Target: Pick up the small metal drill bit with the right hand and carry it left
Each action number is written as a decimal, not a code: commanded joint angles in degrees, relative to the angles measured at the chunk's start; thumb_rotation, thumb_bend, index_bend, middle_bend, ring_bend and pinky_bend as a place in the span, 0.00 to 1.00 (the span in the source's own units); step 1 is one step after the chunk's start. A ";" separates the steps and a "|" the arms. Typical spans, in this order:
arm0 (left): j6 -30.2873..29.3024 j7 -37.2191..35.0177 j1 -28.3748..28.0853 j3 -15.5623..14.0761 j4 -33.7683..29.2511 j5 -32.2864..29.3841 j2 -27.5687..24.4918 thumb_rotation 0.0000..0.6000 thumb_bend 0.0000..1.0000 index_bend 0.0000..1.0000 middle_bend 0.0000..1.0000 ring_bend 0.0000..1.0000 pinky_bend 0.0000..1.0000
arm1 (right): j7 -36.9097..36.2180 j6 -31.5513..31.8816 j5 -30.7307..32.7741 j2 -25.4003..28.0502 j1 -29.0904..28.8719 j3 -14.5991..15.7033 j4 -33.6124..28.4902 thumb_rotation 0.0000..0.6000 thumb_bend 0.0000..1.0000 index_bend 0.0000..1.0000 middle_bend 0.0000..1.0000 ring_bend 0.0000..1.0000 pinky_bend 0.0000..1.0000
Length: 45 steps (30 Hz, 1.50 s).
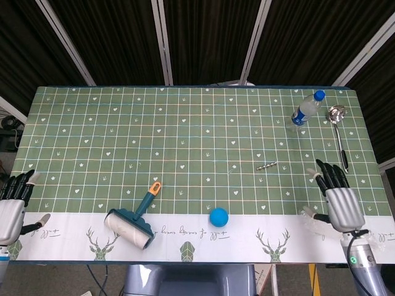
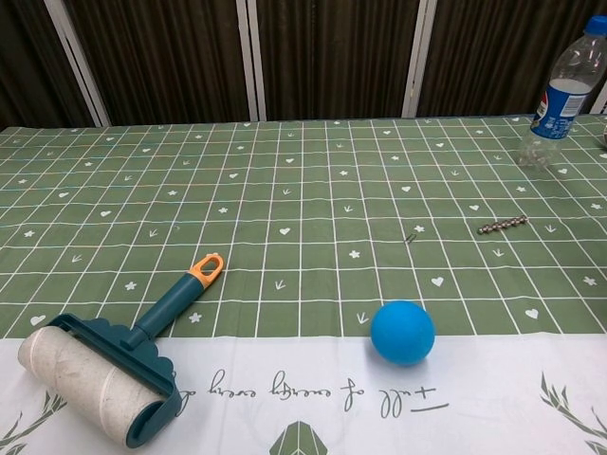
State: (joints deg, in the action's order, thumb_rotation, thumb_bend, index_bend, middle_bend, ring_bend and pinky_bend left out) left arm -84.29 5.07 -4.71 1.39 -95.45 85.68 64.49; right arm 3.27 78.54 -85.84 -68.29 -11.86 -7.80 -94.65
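Observation:
The small metal drill bit lies flat on the green checked tablecloth, right of centre; the chest view has the drill bit at its right side. My right hand hovers at the table's front right, open, fingers spread and pointing away from me, about a hand's width right of the bit and nearer to me. It holds nothing. My left hand sits at the table's front left edge, open and empty. Neither hand shows in the chest view.
A blue ball and a teal lint roller lie near the front edge. A water bottle and a metal ladle are at the back right. A crumpled clear wrapper lies beside my right hand.

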 commanded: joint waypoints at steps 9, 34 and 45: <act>0.27 -0.80 -0.07 -0.03 -0.18 -0.13 -0.25 1.00 0.15 0.00 0.00 0.00 0.00 | 8.80 -11.75 10.76 -8.73 -11.65 -6.53 3.51 1.00 0.12 0.49 0.18 0.00 0.04; 3.05 -2.81 -0.73 -0.09 -1.88 -2.22 -1.55 1.00 0.15 0.00 0.00 0.00 0.00 | 10.03 -19.75 20.39 -24.27 -20.18 -6.66 22.77 1.00 0.32 0.51 0.18 0.00 0.04; 3.74 -3.11 -0.96 -0.07 -2.25 -2.82 -1.80 1.00 0.15 0.00 0.00 0.00 0.00 | 8.47 -21.92 21.66 -27.07 -21.93 -6.89 27.88 1.00 0.32 0.48 0.18 0.00 0.04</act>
State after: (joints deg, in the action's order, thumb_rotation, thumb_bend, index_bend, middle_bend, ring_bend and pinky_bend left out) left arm -80.56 1.97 -5.67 1.31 -97.69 82.87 62.69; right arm 11.87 56.75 -64.30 -95.21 -33.67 -14.62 -66.94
